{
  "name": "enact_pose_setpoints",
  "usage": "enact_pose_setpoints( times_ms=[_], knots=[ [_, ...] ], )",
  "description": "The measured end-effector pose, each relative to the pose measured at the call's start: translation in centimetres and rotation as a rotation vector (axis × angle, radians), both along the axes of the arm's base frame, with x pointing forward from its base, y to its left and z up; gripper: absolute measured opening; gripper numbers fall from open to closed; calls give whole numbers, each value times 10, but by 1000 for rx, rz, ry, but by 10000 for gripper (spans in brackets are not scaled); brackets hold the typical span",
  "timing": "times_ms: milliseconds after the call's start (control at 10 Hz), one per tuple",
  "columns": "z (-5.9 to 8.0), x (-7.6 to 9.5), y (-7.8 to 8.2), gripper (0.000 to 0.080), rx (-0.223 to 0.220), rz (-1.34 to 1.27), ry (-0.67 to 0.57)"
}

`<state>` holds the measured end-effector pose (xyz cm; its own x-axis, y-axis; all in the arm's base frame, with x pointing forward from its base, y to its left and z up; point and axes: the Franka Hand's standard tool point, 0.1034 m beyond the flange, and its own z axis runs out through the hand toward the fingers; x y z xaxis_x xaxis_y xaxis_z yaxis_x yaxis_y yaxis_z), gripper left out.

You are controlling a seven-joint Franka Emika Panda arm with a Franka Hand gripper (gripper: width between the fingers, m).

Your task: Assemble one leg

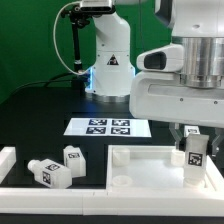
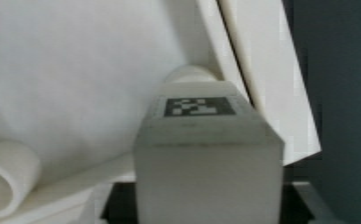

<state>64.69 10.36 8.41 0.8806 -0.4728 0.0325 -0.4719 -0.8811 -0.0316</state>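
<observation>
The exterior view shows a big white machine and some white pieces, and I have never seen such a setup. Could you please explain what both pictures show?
It is a robot arm that puts furniture together. The exterior view comes from a camera standing off the arm; the large white block in front is the arm's wrist, ending in a two-finger gripper. The wrist view comes from a camera on that wrist. On the dark table lie a marker board with black-and-white tags, two loose legs and a white panel with a raised rim. The gripper's fingers stand on either side of a third leg, upright at the panel; this leg fills the wrist view. The fingers already press it.
</observation>
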Motion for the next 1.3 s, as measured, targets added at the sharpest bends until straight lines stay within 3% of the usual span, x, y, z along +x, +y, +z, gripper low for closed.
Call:
enact_pose_setpoints(
  times_ms=[200,600,900,1000,1100,1300],
  knots=[
    [-1,1,-2,285,15,-257,-3],
    [-3,-6,-6,285,89,-916,-8],
    [-3,-7,-6,286,77,-839,-4],
    [-3,-9,-6,475,60,-654,14],
    [-8,-12,-4,609,48,-436,26],
    [-13,-19,6,637,40,-292,43]
  ],
)
